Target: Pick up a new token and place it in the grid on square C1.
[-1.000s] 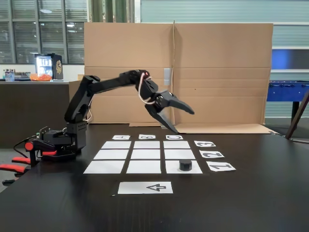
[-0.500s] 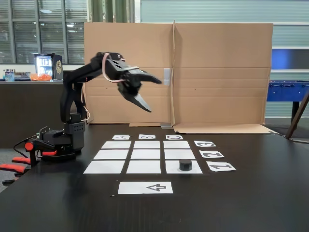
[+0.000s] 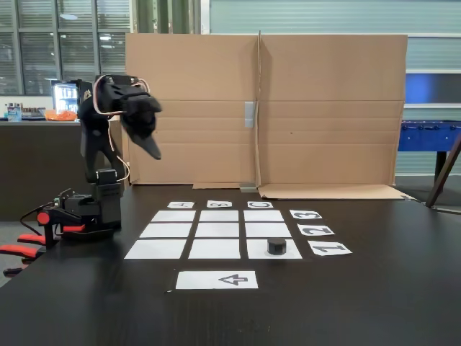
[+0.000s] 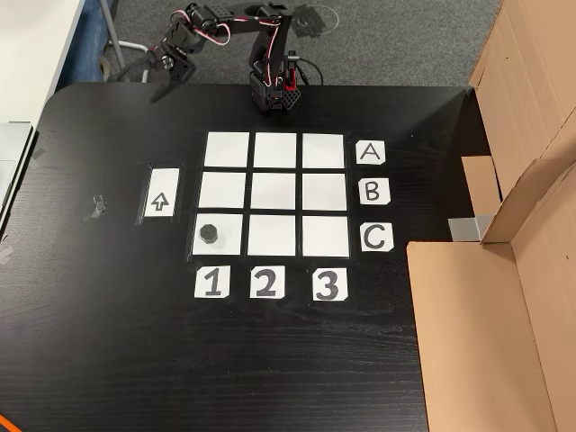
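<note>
The black token [image 3: 276,246] [image 4: 210,234] rests on square C1 [image 3: 258,250] [image 4: 230,246], the corner of the grid [image 3: 219,231] [image 4: 275,192] where the C and 1 labels meet. My gripper [image 3: 154,150] [image 4: 160,88] hangs high out to one side of the arm's base, well clear of the grid, with its tips pointing down. Nothing is held in it. Its dark fingers merge into one tapered shape, though they stand wide apart.
A white sheet with an arrow [image 3: 217,280] [image 4: 159,202] lies beside the grid. Letter and number labels edge two sides. Cardboard panels [image 3: 288,108] [image 4: 504,270] wall off one side of the black table. The arm's base [image 3: 86,213] with red clamps [image 3: 29,241] sits at the table edge.
The arm has swung back from above the grid and round to one side of its base. The wide-open jaws now read as one shape. The token has stayed on its square.
</note>
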Motion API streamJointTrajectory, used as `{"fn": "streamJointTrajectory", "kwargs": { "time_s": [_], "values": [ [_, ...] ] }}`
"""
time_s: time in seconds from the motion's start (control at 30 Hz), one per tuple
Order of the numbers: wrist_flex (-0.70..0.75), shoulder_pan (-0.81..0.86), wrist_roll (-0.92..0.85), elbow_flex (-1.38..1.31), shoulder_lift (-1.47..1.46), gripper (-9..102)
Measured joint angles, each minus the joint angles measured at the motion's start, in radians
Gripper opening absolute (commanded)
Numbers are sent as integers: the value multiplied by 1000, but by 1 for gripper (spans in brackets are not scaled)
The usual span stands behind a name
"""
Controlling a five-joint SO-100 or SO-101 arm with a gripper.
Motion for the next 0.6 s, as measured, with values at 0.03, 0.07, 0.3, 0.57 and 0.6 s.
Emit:
{"fn": "streamJointTrajectory", "kwargs": {
  "time_s": [0.03,0.07,0.3,0.57,0.6],
  "values": [
    [0,18,0,29,32,41],
    [0,37,0,60,63,39],
    [0,149,-34,282,275,34],
    [0,235,-61,523,456,24],
    [0,256,-66,568,500,23]
  ]
}}
